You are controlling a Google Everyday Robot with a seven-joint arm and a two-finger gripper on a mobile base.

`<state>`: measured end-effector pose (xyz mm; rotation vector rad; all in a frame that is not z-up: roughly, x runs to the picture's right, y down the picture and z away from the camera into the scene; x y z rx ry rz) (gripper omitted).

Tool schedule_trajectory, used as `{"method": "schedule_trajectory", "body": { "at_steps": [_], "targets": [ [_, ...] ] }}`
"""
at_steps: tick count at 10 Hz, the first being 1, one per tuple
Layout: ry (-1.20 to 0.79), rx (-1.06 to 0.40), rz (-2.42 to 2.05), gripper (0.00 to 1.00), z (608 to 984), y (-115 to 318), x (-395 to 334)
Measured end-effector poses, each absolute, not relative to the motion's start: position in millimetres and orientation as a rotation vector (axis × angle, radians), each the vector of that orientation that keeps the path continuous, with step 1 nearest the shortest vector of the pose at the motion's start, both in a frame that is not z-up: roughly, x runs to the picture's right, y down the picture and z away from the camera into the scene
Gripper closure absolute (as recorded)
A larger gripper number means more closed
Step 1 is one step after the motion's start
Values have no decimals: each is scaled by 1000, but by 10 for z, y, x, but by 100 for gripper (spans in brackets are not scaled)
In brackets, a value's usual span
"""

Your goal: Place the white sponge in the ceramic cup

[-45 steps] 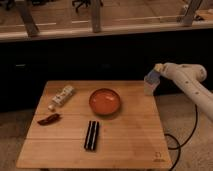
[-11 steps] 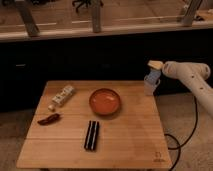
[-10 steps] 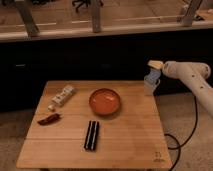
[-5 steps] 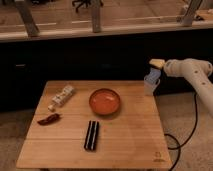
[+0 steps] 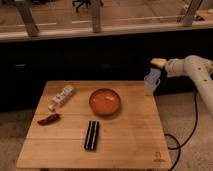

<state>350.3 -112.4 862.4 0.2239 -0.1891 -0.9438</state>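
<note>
The ceramic cup (image 5: 149, 90) is small and pale and stands at the far right edge of the wooden table (image 5: 125, 135). The white sponge (image 5: 153, 76) is a pale bluish block. It stands upright right over the cup, with its lower end at the cup's mouth. My gripper (image 5: 158, 63), with a tan tip, is at the sponge's top end, reaching in from the right on the white arm (image 5: 192, 67). It is open and does not grip the sponge.
An orange-red bowl (image 5: 105, 102) sits at the table's middle. A white patterned bar (image 5: 62, 96) and a dark red item (image 5: 49, 119) lie at the left. A black bar (image 5: 91, 135) lies at the front centre. A cable (image 5: 187, 140) hangs at the right.
Since the earliest frame the gripper has opened at about the same height. Over the last second the arm has shifted slightly to the right.
</note>
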Motion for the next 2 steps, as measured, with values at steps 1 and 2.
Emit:
{"method": "schedule_trajectory", "body": {
  "at_steps": [1, 2],
  "targets": [
    [-197, 217, -933, 20, 8635, -1121, 3506],
    [-206, 211, -922, 20, 8645, -1127, 3499]
  ]
}}
